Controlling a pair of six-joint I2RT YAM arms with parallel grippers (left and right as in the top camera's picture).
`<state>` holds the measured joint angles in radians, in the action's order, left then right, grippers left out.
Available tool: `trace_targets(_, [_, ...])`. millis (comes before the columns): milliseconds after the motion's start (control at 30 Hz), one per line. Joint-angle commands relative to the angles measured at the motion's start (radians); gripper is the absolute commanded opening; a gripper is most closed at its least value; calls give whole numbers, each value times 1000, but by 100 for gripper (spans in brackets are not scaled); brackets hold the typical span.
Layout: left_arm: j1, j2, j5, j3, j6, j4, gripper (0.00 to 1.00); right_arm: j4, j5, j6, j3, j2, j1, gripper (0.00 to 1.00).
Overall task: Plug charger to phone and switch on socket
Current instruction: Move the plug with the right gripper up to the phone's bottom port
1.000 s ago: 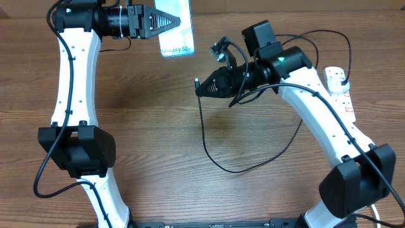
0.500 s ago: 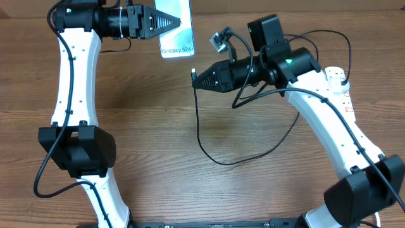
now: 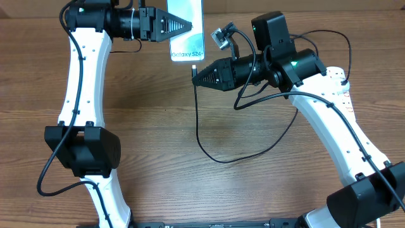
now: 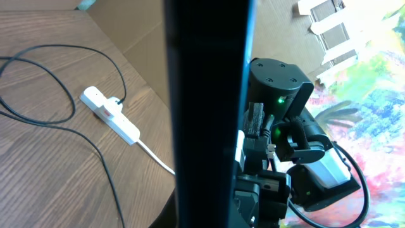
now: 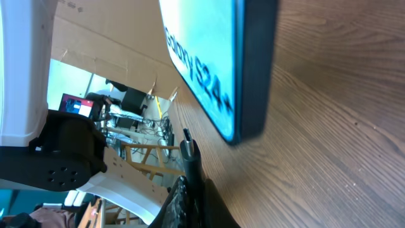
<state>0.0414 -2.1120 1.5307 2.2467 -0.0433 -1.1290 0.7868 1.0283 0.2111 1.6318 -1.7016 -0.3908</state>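
My left gripper is shut on the phone, holding it above the table's far edge with its blue-teal screen and "Galaxy S24" band up. In the left wrist view the phone is a dark edge-on bar that hides the jaws. My right gripper is shut on the charger's connector tip, just below the phone's lower edge. In the right wrist view the tip points up, a short gap from the phone's bottom edge. The black cable hangs in a loop. The socket lies at the far right.
The white power strip also shows in the left wrist view, with a white plug in it and a thick white cord trailing off. The right arm's own black cables hang under its wrist. Bare wooden table lies between the arms.
The left gripper has carried the phone rightwards, toward the right gripper. The right gripper has risen with the connector tip and now sits just below the phone's lower edge.
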Motion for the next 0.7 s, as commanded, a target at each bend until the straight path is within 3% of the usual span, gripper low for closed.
trace_targets(0, [8,8,50,13,39,3,4,-14,-2,10,19,24,-7,4])
trace_targets(667, [16,8,50,13,73,8,4,-32,-30,52,19,24,-8,4])
